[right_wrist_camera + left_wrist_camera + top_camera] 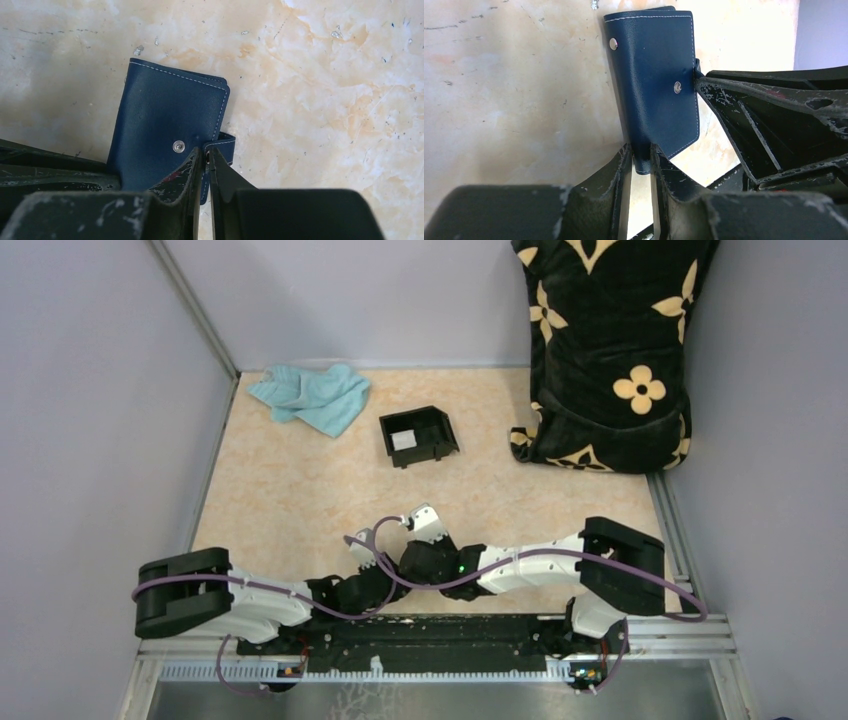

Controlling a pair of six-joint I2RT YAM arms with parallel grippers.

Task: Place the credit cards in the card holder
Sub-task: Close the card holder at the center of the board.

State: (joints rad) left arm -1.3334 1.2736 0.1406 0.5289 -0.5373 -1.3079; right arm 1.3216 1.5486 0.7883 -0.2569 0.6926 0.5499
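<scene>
Plainly both claws are clamped on the card holder (654, 75): the left gripper (641, 156) pinches its lower edge at six o'clock, fingers nearly together, and the right gripper (206, 156) is pressed almost together on the closing tab (226, 144), reaching in from three o'clock in the left wrist view. Only the top view shows the black box (418, 435) at twelve o'clock from the wrists with a pale card (403, 440) inside, while the wrists hide the holder at the six o'clock side of the table (300, 490). Folded, it is navy blue with white stitching and a silver snap (678, 87) on its face.
</scene>
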